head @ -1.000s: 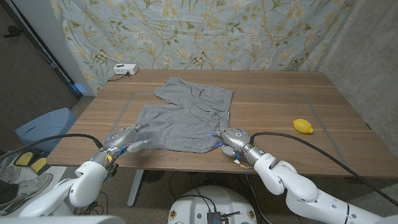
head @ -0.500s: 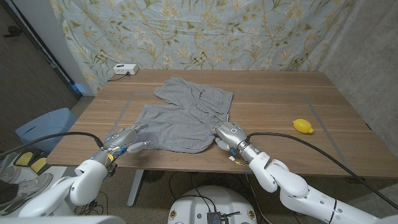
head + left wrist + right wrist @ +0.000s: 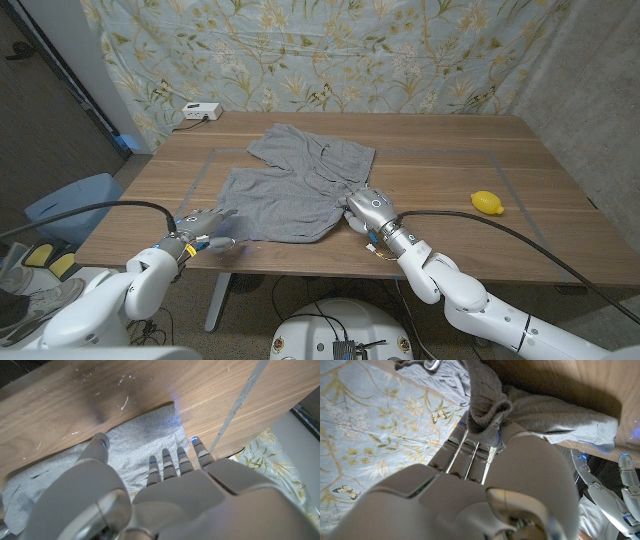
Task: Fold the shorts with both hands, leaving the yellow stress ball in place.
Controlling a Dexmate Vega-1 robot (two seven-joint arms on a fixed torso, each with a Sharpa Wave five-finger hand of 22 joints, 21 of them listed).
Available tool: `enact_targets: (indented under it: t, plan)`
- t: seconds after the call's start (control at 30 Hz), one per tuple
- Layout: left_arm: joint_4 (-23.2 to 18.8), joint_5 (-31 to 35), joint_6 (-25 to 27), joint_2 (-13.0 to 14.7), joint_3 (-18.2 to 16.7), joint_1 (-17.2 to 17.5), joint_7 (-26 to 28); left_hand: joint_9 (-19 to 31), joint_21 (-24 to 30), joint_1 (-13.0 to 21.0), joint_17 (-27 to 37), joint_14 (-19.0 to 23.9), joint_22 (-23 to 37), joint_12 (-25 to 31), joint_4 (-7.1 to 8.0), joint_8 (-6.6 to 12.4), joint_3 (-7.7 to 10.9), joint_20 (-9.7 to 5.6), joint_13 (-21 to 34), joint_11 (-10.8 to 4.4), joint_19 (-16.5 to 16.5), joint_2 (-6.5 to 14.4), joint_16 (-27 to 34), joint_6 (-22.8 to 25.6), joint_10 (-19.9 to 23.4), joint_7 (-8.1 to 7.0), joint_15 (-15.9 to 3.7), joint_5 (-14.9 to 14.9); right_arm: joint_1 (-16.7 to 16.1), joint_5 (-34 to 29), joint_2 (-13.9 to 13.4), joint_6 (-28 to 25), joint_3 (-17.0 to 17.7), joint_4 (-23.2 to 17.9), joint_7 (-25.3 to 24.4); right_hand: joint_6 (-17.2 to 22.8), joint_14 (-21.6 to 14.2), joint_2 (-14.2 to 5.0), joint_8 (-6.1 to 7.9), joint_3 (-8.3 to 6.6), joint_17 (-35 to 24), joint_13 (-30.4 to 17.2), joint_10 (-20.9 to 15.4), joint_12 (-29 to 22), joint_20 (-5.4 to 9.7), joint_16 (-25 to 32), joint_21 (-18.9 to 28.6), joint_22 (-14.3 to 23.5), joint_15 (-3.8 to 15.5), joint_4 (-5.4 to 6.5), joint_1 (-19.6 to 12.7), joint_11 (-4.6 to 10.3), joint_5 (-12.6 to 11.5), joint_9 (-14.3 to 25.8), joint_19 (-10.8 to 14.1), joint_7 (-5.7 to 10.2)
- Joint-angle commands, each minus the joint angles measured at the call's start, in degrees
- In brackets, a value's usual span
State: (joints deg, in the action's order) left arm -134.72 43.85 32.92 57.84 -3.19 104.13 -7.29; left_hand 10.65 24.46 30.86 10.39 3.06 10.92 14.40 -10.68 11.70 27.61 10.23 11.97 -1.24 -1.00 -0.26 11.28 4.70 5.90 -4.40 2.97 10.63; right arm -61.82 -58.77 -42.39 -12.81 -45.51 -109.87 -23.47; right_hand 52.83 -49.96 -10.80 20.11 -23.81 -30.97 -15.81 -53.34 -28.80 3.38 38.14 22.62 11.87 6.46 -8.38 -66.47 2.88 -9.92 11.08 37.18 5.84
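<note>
Left hand [image 3: 200, 226] at the near left, fingers spread on the near-left hem of the shorts [image 3: 290, 190], nothing yet pinched (wrist view: fingertips [image 3: 171, 462] resting on grey cloth, thumb apart, no fold between them). Open, then, and only touching.

Shorts spread across the middle of the table [image 3: 450, 200], waistband toward the right, legs toward the left. Soft, light, limp knit by the look of it; likely to sag and drag rather than hold a shape, and to slide easily on the smooth wood. Best taken at the hem corners or the waistband, a pinch of doubled cloth rather than a flat press, both sides lifted together so the fold lands even.

Right hand [image 3: 367, 208] at the near right corner, closed on a bunched wad of the cloth (wrist view shows the grey fabric [image 3: 490, 410] gathered above the fingers). Holding the shorts.

Ball [image 3: 486, 202] well to the right, apart from the cloth and both hands; no need to go near it.

No brand, label or readable writing on shorts or ball.
</note>
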Motion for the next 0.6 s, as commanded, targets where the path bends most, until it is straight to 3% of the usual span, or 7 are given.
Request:
enact_targets:
  t: [0.03, 0.17, 0.2, 0.37, 0.5, 0.6]
  plan:
    - [-1.1, 7.1, 9.9, 7.3, 6.9, -5.4, -8.5, 0.2, -0.2, 3.5, 0.1, 0.4, 0.0, 0.3, -0.12, 0.66, 1.08, -0.06, 0.1, -0.84, 1.0, 0.4, 0.3, 0.9, 0.8, -0.14, -0.54, 0.9, 0.9, 0.6, 1.0, -0.3, 0.2, 1.4, -2.9, 0.7, -0.6, 0.15, -0.25, -0.41, -0.3, -0.4, -0.8, -0.4, 1.11, -0.2, 0.5, 0.3, 6.35, 0.13, -0.8, 0.48, -0.2, 0.2, 0.4, -0.14]
    - [-1.0, 9.8, 12.7, 9.3, 10.9, -8.4, -10.1, 0.2, -0.2, 6.1, 0.1, 0.7, -0.1, 0.3, -0.15, 0.71, 2.09, -0.26, 0.1, -1.05, 1.6, 1.2, 0.3, 1.1, 1.0, -0.13, -0.75, 0.9, 1.1, 0.8, 1.1, -0.4, 0.2, 1.7, -3.1, 0.7, -0.7, 0.18, -0.37, -0.43, -0.4, -0.6, -0.7, -0.5, 1.1, -0.3, 0.6, 0.3, 6.27, 0.25, -0.8, 0.54, -0.2, 0.3, 0.4, -0.25]
    - [-0.7, 10.3, 12.9, 9.9, 11.8, -9.1, -10.2, 0.2, -0.3, 8.6, 0.1, 0.9, -0.1, 0.2, -0.23, 0.7, 2.99, -0.5, 0.0, -1.3, 2.1, 1.8, 0.3, 1.1, 1.1, -0.01, -0.98, 0.7, 1.1, 0.9, 1.1, -0.5, 0.2, 1.8, -3.3, 0.7, -0.7, 0.19, -0.39, -0.43, -0.4, -0.6, -0.7, -0.5, 1.1, -0.3, 0.7, 0.3, 6.29, 0.25, -0.8, 0.52, -0.2, 0.3, 0.4, -0.26]
    - [0.2, 12.0, 14.6, 11.1, 16.4, -13.3, -11.6, 0.2, -0.2, 14.3, 0.0, 2.1, -0.1, 0.1, -0.28, 0.67, 5.08, -0.37, 0.0, -1.85, 3.6, 3.5, 0.5, 1.2, 1.7, -0.12, -1.29, 0.3, 1.2, 1.4, 1.1, -0.5, 0.3, 2.1, -3.9, 0.7, -0.8, 0.18, -0.55, -0.5, -0.6, -0.8, -0.7, -0.7, 1.09, -0.5, 0.9, 0.4, 6.3, 0.34, -0.9, 0.51, -0.1, 0.3, 0.4, -0.25]
    - [1.1, 13.0, 14.7, 11.9, 20.2, -17.1, -13.3, 0.2, -0.2, 15.8, 0.0, 2.4, -0.1, -0.1, -0.33, 0.49, 5.4, -0.46, 0.0, -2.1, 3.9, 3.5, 0.5, 0.8, 1.4, -0.42, -1.61, 0.2, 1.1, 1.6, 1.0, -0.8, 0.4, 1.9, -4.1, 0.8, -0.8, 0.26, -0.64, -0.5, -0.7, -0.9, -0.7, -0.8, 1.1, -0.6, 1.0, 0.4, 6.29, 0.4, -0.9, 0.45, -0.1, 0.3, 0.3, -0.28]
    - [2.1, 13.8, 14.5, 11.8, 23.0, -20.0, -14.6, 0.2, -0.1, 18.0, -0.1, 3.1, -0.1, -0.1, -0.34, 0.51, 5.53, -1.01, 0.0, -3.56, 4.6, 3.0, 0.5, 0.8, 1.8, -0.65, -2.35, 0.0, 1.0, 1.7, 0.7, -0.9, 0.6, 1.6, -4.3, 0.8, -0.8, 0.23, -0.71, -0.5, -0.8, -1.0, -0.7, -0.8, 1.13, -0.6, 1.0, 0.4, 6.22, 0.5, -0.9, 0.5, -0.1, 0.3, 0.3, -0.26]
